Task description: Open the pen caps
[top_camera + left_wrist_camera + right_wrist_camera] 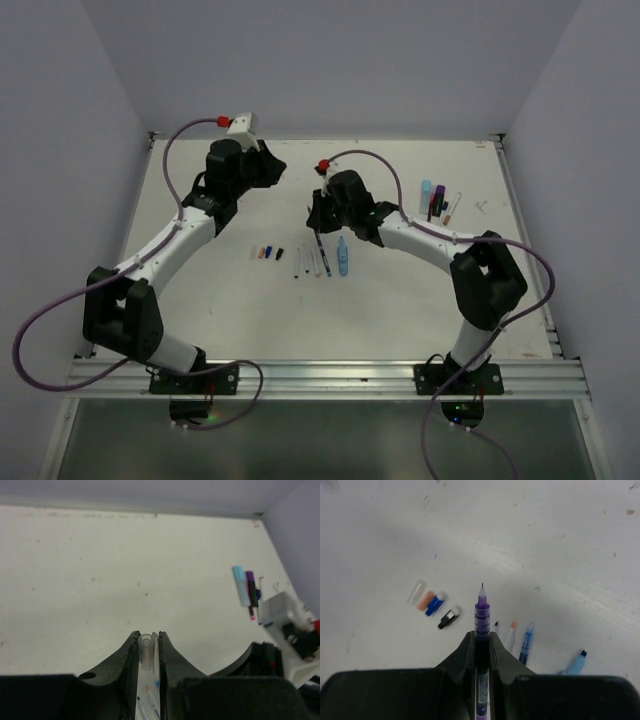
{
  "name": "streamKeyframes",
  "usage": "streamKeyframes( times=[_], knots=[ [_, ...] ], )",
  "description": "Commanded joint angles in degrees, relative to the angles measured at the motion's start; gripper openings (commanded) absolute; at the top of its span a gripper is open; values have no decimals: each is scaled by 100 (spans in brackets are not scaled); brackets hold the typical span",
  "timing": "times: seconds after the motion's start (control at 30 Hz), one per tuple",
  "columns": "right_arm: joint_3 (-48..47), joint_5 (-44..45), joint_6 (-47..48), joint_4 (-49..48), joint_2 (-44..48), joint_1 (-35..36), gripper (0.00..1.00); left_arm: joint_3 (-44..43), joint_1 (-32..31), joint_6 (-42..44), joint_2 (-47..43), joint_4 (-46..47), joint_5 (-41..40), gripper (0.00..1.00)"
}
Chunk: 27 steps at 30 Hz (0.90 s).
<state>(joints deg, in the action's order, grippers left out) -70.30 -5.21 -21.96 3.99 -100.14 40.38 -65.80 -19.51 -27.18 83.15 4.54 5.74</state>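
Purple ribbed plastic pen (pixel 481 615), tip bare, is clamped in the right pincer (pixel 481 636) near the row of loose stubby caps (pixel 434 604). Left pincer (pixel 148 637), well apart from that row, pinches a clear tubular cap (pixel 145 652), likely this pen's, kept off it.

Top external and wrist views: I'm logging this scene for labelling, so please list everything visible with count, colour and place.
loose caps: four; clear, orange, blue, black; in a row left of the lying pens
uncapped pens: three; thin, with dark, orange and blue tips; side by side at mid-table
light-blue marker: one; right end of that row
pen group: about four; light blue, purple, black, white; far right of the table
purple pen: one; uncapped, held in the right claw
clear cap: one; held in the left claw
table: one; white
left claw, right claw: black; each shut on its item
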Motion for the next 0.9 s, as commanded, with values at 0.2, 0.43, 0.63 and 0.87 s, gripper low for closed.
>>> streamKeyframes(
  times=[0.2,0.43,0.63,0.87],
  knots=[
    [-1933,319,-599,1218,-1717,-461,0,-1162,17,293,2158,-1508,1201,4],
    [-2453,319,-933,1096,-2493,-514,1,-1734,17,178,3329,-1842,1307,6],
    [-2602,302,-1065,955,-2800,-522,9,-1910,17,108,3830,-2088,1202,9],
    [-2462,240,-1153,867,-2775,-531,25,-1866,17,-77,4016,-2132,1298,22]
  ],
)
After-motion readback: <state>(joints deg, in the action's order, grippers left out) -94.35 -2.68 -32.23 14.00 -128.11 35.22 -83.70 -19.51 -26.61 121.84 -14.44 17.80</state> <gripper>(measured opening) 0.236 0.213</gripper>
